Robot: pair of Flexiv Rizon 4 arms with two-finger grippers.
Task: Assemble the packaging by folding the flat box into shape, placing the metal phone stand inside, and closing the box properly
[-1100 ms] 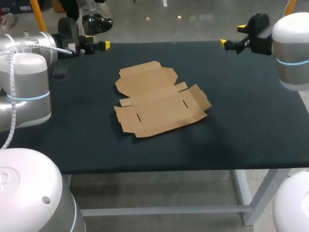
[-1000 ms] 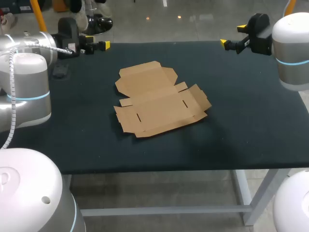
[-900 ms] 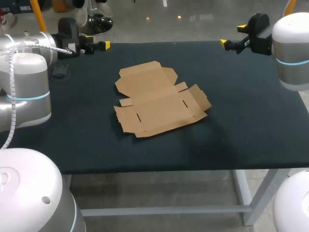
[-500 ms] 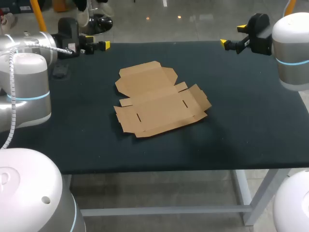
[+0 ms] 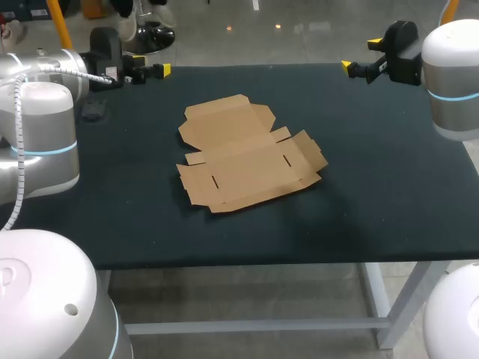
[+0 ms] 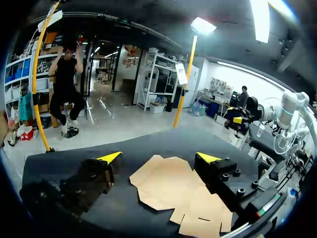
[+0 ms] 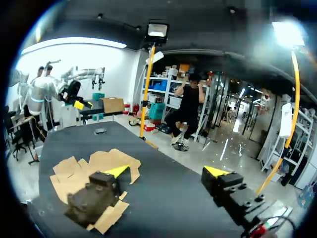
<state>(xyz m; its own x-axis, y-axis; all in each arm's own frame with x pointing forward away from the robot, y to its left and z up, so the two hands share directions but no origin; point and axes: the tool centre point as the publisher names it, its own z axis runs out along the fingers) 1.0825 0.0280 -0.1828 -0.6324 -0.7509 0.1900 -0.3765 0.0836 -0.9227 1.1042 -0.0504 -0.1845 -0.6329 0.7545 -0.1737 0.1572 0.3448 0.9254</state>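
Since nothing is folded yet, the table [image 5: 389, 187] is carrying the flat box [image 5: 247, 153] spread at its middle, reachable by both arms. Left gripper [image 5: 152, 72] and right gripper [image 5: 359, 54] are hanging wide open, holding nothing, over the far corners, keeping off it. Not seeing the phone stand.

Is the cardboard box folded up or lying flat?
Flat: the cardboard box lies spread on the table, flaps out, no walls raised.

left wrist: flat box [image 6: 168, 191] partly behind left gripper [image 6: 159, 157] finger | right wrist: its middle behind right gripper [image 7: 166, 171] finger | head: small dark thing [image 5: 97, 111] at table [image 5: 374, 209] 10 o'clock, too small to identify
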